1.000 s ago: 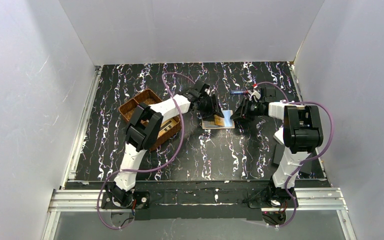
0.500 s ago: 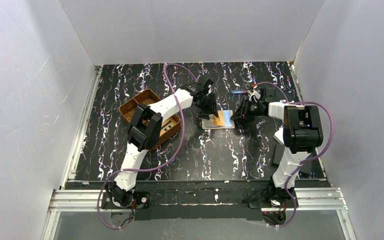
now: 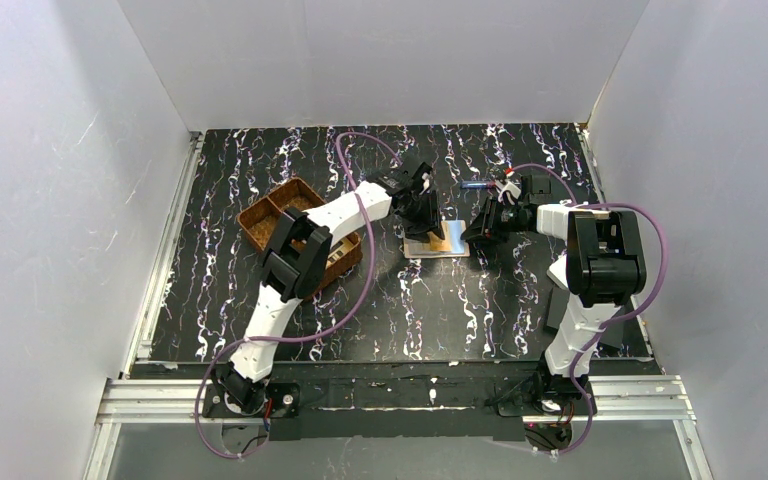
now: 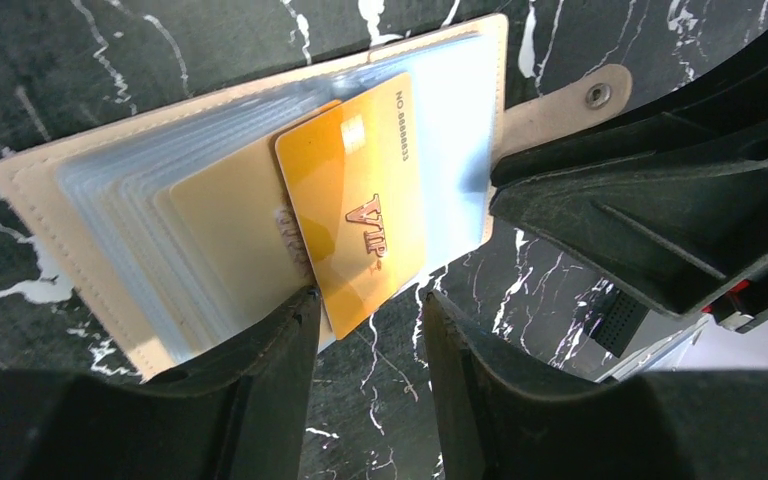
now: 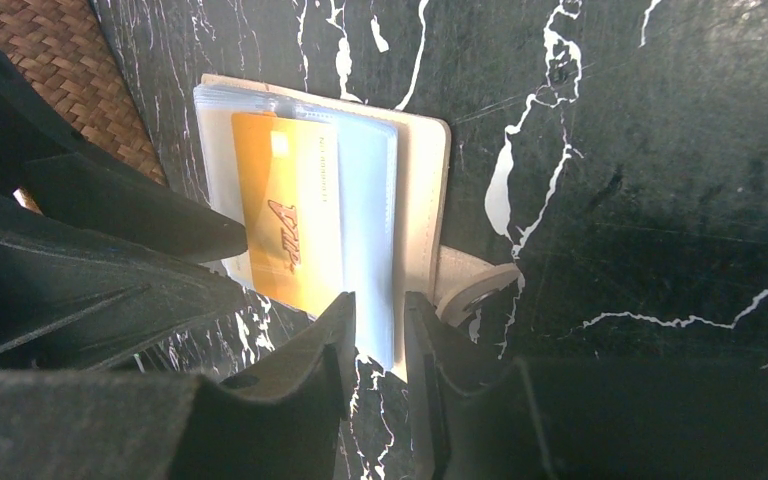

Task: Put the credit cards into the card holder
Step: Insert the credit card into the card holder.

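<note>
The black marbled tabletop (image 3: 480,310) carries a brown woven tray (image 3: 268,207) out at 9 o'clock from the work. I leave it alone.

My right tool (image 5: 378,300) comes at the card holder (image 3: 448,241) from its 3 o'clock side. Its fingers are almost together, with the edge of the clear sleeves (image 5: 370,200) loose between them. I do not read that as a pinch on the open holder.

My left tool (image 4: 370,297) sits at the holder's 11 o'clock in the overhead view. Its fingers stand about half a card's width apart, and the near end of the gold card (image 4: 360,200) lies between them. I cannot tell whether they grip its edges or only flank it.

The holder lies open and flat near mid-tabletop, sleeves fanned and snap tab (image 4: 560,105) trailing toward the right tool. The gold card rests on the fanned sleeves, skewed a little against them. It overlaps a paler card (image 4: 230,230) already seated. I cannot tell whether its far end has entered a pocket.

The step, as I judge it, is seating this card. I would:
- close the right fingers on the edge so the holder does not slide;
- square the card's long edge to the sleeve opening first;
- push along the card's length, low and slow;
- watch for the sleeve mouth buckling or the card riding over the top instead of going in.

If it jams, I would back off slightly and re-aim, not force it.
</note>
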Action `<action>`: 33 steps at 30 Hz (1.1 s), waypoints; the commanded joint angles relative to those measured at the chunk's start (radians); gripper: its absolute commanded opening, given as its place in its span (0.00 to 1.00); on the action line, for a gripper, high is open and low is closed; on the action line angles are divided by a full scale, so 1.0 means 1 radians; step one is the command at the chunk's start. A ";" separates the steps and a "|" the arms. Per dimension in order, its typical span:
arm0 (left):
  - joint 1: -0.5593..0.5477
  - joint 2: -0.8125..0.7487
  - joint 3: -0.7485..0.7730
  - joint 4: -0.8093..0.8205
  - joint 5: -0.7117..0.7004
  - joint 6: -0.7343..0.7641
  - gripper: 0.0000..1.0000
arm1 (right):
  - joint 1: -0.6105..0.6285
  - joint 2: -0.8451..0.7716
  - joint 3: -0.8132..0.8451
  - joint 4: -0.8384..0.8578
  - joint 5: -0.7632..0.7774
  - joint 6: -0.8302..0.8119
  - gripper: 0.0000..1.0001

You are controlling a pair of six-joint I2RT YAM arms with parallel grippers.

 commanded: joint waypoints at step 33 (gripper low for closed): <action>-0.013 0.095 -0.005 0.090 0.100 -0.062 0.25 | -0.021 -0.032 -0.074 0.147 -0.087 0.129 0.32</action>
